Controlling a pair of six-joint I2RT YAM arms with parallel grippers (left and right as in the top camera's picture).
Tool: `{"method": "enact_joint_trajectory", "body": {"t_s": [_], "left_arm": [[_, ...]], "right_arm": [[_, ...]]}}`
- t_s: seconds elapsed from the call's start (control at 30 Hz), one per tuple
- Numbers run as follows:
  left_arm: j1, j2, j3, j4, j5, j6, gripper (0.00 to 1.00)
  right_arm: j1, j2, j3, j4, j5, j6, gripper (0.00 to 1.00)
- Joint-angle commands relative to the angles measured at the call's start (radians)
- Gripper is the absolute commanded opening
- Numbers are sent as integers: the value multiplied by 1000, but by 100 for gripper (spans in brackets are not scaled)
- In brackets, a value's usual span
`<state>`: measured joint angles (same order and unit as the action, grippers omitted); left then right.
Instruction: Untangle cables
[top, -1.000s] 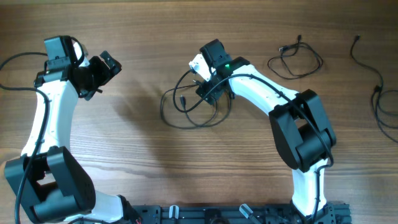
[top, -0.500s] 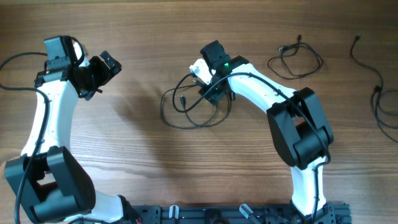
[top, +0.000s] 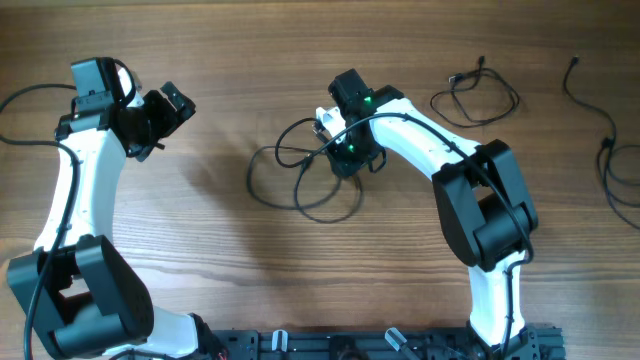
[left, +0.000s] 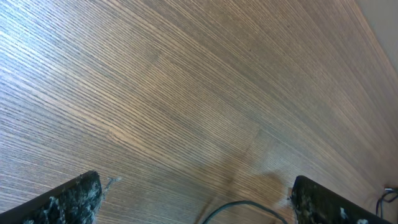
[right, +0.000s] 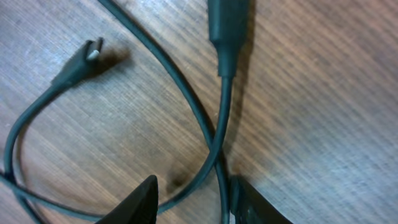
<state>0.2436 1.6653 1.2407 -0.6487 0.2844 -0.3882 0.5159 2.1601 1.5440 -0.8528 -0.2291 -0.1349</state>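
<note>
The cable bundle (top: 303, 168) lies flat on the wooden table (top: 220, 260), partly under the right claw (top: 345, 155) and spreading mostly to the left of it. It is made up of several thin black loops that cross one another. The number of separate cables in it cannot be told.

In the right wrist view, 2 strands (right: 214, 149) of the bundle cross just ahead of the right claw (right: 196, 202) and run back between its fingers (right: 146, 202). The fingers stand wider apart than the 2 strands together, so this claw is open and clamps nothing. A small plug (right: 87, 59) lies ahead and to the left of the claw, its metal tip bare. A 2nd, thicker plug (right: 227, 25) lies straight ahead of the claw.

A loose cable (top: 475, 97) lies in an open loop to the right of the right claw, apart from the bundle. A long cable (top: 612, 160) lies well to the right of the claw, running off the edge of view.

The left claw (top: 168, 120) sits well to the left of the right claw, apart from the bundle. In the left wrist view its fingers (left: 71, 199) are spread wide over the wood, so it is open and holds nothing. A thick black cord (top: 30, 95) lies further left still.
</note>
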Motion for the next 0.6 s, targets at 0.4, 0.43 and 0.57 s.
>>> {"method": "enact_joint_trajectory", "body": {"t_s": [0.4, 0.43, 0.57], "left_arm": [[3, 6, -5, 1, -10, -10, 100], [3, 6, -5, 1, -10, -10, 100], [3, 6, -5, 1, -10, -10, 100]], "right_arm": [[-50, -70, 220, -286, 216, 135, 4], [-61, -97, 240, -338, 243, 135, 4], [-126, -190, 248, -466, 318, 92, 4]]}}
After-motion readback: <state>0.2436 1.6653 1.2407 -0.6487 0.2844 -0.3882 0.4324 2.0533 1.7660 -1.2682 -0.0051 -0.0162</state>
